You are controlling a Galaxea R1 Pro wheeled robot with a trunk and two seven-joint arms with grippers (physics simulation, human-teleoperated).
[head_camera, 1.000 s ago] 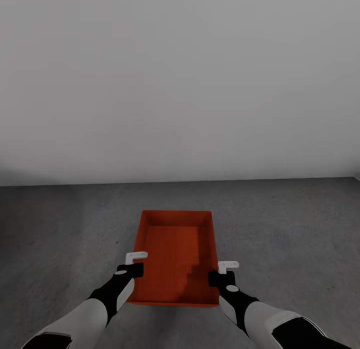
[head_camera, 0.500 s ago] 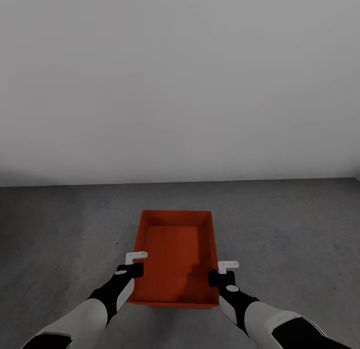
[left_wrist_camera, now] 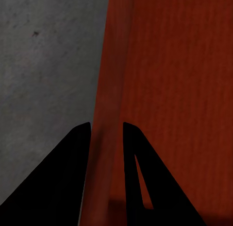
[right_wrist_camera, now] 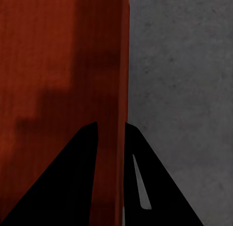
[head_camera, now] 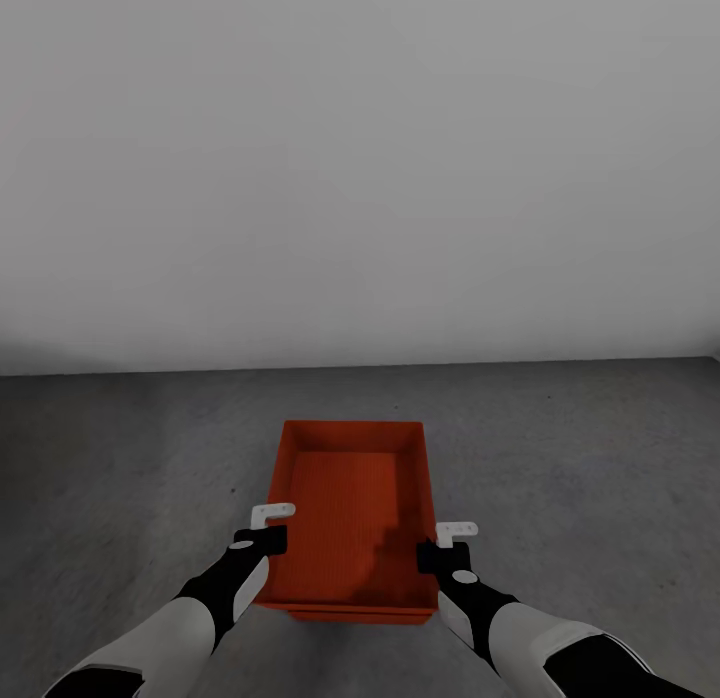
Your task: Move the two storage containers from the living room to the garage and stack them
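Observation:
An orange-red storage container [head_camera: 350, 498] is held level just above the dark grey garage floor [head_camera: 560, 458], long side pointing away from me. My left gripper [head_camera: 270, 543] is shut on its left wall near the front corner. My right gripper [head_camera: 430, 556] is shut on its right wall. Under the front wall a thin strip of a second orange-red container [head_camera: 350, 618] peeks out. In the left wrist view the left gripper [left_wrist_camera: 107, 126] straddles the thin wall of the container [left_wrist_camera: 174, 80]. The right gripper [right_wrist_camera: 111, 125] clamps the opposite wall of the container [right_wrist_camera: 48, 65] the same way.
A plain grey-white wall [head_camera: 360, 178] rises a short way beyond the container's far end. Speckled concrete stretches to both sides of the arms.
A second orange-red edge has appeared beneath the held container's front wall. Both grippers keep their hold and have barely moved.

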